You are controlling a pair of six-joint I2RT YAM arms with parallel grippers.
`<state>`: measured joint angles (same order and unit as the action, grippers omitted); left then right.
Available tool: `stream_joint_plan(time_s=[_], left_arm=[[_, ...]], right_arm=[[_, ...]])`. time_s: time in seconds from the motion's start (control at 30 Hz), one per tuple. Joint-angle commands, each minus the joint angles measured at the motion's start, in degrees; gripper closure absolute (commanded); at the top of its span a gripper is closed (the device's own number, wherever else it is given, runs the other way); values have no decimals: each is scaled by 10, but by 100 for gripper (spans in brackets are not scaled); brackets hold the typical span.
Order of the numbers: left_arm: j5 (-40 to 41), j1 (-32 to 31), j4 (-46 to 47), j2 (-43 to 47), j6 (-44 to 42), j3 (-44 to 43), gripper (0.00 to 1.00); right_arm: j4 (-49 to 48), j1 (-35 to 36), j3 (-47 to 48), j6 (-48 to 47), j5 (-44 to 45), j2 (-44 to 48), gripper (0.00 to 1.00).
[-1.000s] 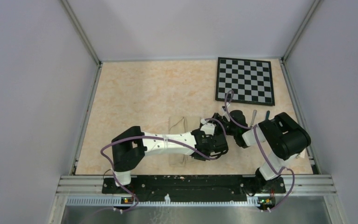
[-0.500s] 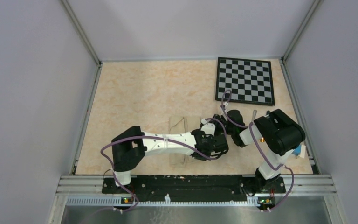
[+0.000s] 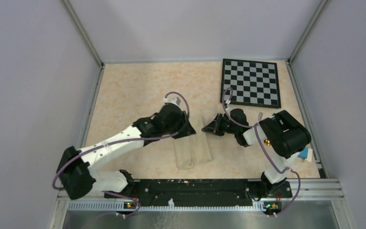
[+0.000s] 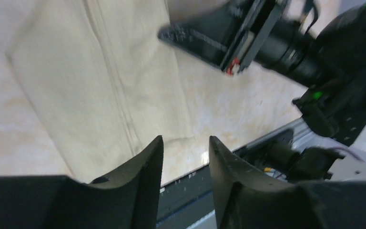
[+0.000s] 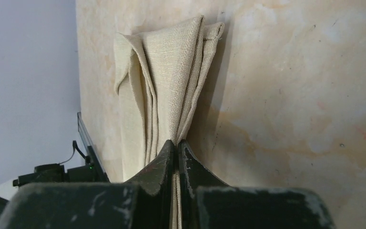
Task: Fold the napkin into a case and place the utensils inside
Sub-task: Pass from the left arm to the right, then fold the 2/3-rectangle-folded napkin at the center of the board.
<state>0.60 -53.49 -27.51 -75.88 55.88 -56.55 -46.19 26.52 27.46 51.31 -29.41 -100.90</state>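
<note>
Looking down on a pale marbled beige table (image 3: 133,90) inside a grey-walled booth, with two white-and-black robot arms bolted at its near edge. A soft beige-tan cloth napkin (image 3: 193,151), folded into a long narrow strip, lies on the table near the middle, running from the near edge away towards the centre. It is almost the same colour as the table.

From the right side, the right arm's fingers (image 3: 208,128) reach leftward to the far end of the napkin. Seen from the right wrist camera, these fingers (image 5: 176,150) are clenched tight on the cloth, pinching several stacked layers of the napkin (image 5: 167,81), which fans out beyond them in upright folds against the table.

From the left side, the left arm stretches diagonally across the table, and its fingers (image 3: 186,131) hover above the napkin. Seen from the left wrist camera, these fingers (image 4: 147,162) are released, standing apart with nothing between them, above the flat napkin (image 4: 100,81) with its long seam line; the right arm's black fingers (image 4: 205,40) show at the top of that view.

A square black-and-white checkered board (image 3: 251,82) lies flat in the far right corner, well apart from the napkin.
</note>
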Motion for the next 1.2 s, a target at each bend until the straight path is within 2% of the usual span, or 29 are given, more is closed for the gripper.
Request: stream_joint_plan(time_s=[0.0,0.03,0.13,0.27,0.57,0.77,0.93,1.03,1.17], left_arm=[[-104,114,172,66,-19,102,66],[-117,143,194,63,-22,119,75],[-154,199,251,31,-40,131,90],[-159,221,320,-42,-51,123,99],[-188,244,409,-228,-59,88,100],[-185,245,427,-279,-55,77,100],[-187,245,442,-278,-54,97,100],[-192,245,453,-277,-56,106,100],[-194,244,456,-270,-72,112,100]], right_arm=[[42,4,27,-60,20,26,100],[55,5,31,-68,23,30,100],[91,4,41,-88,35,45,100],[151,5,60,-116,55,68,100],[266,25,120,-155,100,101,100],[330,80,179,-157,157,98,100],[310,121,197,-47,190,67,100],[249,139,190,57,192,38,100],[142,159,151,200,238,11,100]])
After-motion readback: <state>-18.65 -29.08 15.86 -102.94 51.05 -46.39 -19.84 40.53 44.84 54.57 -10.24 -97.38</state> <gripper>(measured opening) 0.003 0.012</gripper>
